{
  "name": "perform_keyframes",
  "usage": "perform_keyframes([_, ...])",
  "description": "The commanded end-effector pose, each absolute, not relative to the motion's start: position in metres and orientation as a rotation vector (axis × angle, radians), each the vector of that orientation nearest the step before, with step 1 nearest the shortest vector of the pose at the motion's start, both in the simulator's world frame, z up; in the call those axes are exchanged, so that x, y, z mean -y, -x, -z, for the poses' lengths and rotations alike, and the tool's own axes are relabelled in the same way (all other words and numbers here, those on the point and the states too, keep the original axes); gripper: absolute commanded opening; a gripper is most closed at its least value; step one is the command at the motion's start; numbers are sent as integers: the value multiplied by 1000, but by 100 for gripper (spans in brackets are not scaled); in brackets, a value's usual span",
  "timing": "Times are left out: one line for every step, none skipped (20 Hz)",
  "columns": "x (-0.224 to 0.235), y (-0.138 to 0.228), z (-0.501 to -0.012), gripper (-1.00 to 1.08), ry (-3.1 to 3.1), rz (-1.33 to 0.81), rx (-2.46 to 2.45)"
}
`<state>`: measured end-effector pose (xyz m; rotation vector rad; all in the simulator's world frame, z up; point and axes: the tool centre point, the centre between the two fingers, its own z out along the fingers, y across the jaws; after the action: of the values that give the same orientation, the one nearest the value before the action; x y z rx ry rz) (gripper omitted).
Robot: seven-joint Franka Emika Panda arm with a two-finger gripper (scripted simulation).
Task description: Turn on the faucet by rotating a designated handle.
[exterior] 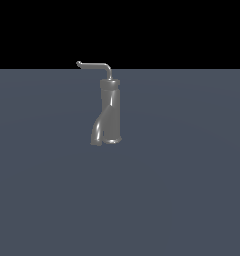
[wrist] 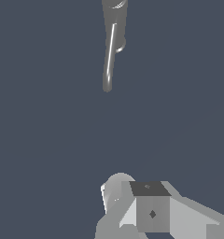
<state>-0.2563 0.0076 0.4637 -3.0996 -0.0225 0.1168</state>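
Standing upright on the flat slate-blue worktop (exterior: 182, 190), the faucet (exterior: 110, 112) is a small glossy grey fixture with a tubular body, a collar at its top and a twisted spout that forks near the base. From that collar rises the handle (exterior: 94, 65), a thin grey rod bent in an L; its long arm runs level toward the exterior view's left and ends in a small knobbed tip. No part of the arm shows in the exterior view.

In the wrist view the spout (wrist: 109, 58) appears as a slim bright rod seen from above, stretching from the faucet (wrist: 115, 11) body at the frame's edge out toward the camera, its rounded tip being the end nearest the pincer. The pincer (wrist: 132, 205) shows only as pale grey blocks and one rounded piece at the near edge of that picture. The spout lies well ahead of it, with a broad stretch of bare worktop (wrist: 44, 140) between the two; nothing touches the rod or the faucet. The fingertips are not clearly separable in what is visible, so whether the pincer stands wide or narrow cannot be told, and nothing is seen held in it
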Motion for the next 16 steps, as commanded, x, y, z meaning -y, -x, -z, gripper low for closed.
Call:
perform_keyframes([-8, 256, -464, -100, 3100, -117, 22])
perform_keyframes([-7, 256, -464, -100, 3100, -117, 22])
perform_keyframes([-7, 255, -464, -100, 3100, -115, 22])
perform_keyframes([-5, 254, -464, -100, 3100, -112, 21])
perform_keyframes([-3, 252, -465, -100, 3100, -108, 19])
perform_keyframes([-1, 250, -466, -100, 3100, -104, 19])
perform_keyframes([1, 249, -466, -100, 3100, -100, 19])
perform_keyframes([3, 248, -467, -100, 3100, -96, 20])
perform_keyframes([4, 247, -467, -100, 3101, -94, 22])
perform_keyframes([5, 247, -467, -100, 3101, -93, 24])
perform_keyframes([5, 247, -467, -100, 3101, -93, 26])
perform_keyframes([5, 247, -467, -100, 3101, -93, 26])
perform_keyframes([5, 247, -467, -100, 3101, -93, 26])
perform_keyframes([4, 247, -467, -100, 3101, -94, 23])
perform_keyframes([4, 247, -467, -100, 3100, -94, 19])
perform_keyframes([4, 246, -467, -100, 3099, -94, 13])
